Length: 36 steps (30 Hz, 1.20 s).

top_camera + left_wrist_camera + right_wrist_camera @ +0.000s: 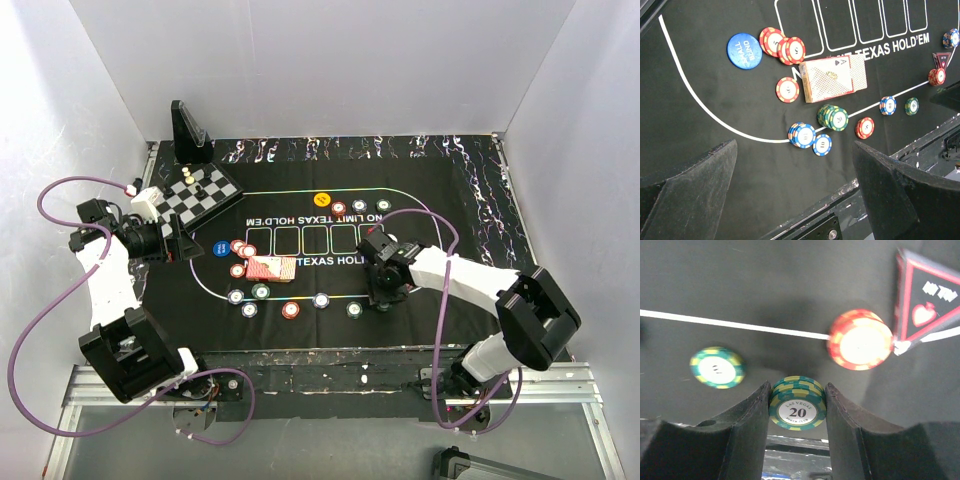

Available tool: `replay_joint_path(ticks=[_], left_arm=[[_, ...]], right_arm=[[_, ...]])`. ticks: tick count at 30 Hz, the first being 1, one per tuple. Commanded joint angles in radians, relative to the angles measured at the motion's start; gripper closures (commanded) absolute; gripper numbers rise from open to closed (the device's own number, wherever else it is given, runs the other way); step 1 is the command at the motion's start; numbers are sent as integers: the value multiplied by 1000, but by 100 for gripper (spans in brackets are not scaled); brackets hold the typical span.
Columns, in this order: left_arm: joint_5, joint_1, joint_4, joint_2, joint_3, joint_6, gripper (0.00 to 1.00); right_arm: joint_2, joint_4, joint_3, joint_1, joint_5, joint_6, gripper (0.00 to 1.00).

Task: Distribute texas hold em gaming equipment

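Note:
My right gripper [797, 405] [386, 296] is shut on a small stack of green chips [797, 402] marked 20, held at the mat's near side. A red chip stack [860, 340] and the dark triangular marker [927, 305] lie just beyond it, and a green chip [717, 367] lies to its left. My left gripper [795, 200] [183, 243] is open and empty, hovering off the mat's left end. The red-backed card deck [272, 268] [832, 77] lies left of centre, with red chips [782, 45] and a blue button [744, 51] beside it. An orange button [321, 199] lies at the far side.
Several chip stacks [291, 309] line the white curve on the near side, and three more [359, 206] sit near the far line. A small chessboard [200, 195] with pieces and a dark stand [188, 130] are at the back left. White walls enclose the table.

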Motion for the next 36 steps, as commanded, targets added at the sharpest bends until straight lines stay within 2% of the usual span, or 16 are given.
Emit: replay_joint_path(ticks=[1, 7, 15, 19, 25, 27, 33, 36], left_arm=[[38, 6, 7, -34, 40, 0, 0], [44, 8, 1, -27, 56, 5, 0], [43, 6, -4, -25, 56, 5, 0], [44, 6, -1, -27, 47, 6, 0], [41, 5, -1, -30, 48, 5, 0], [38, 2, -2, -33, 48, 17, 0], [-32, -75, 35, -74, 27, 29, 0], [-66, -174, 44, -56, 45, 7, 0]], right_arm=[[-36, -64, -64, -47, 44, 81, 99], [-61, -67, -114, -75, 57, 121, 99], [-27, -58, -102, -87, 61, 125, 96], [-12, -49, -104, -87, 55, 131, 60], [-53, -59, -99, -87, 66, 139, 30], [-73, -65, -90, -87, 64, 133, 25], [-153, -142, -2, -89, 68, 130, 22], [-200, -170, 86, -87, 63, 115, 21]])
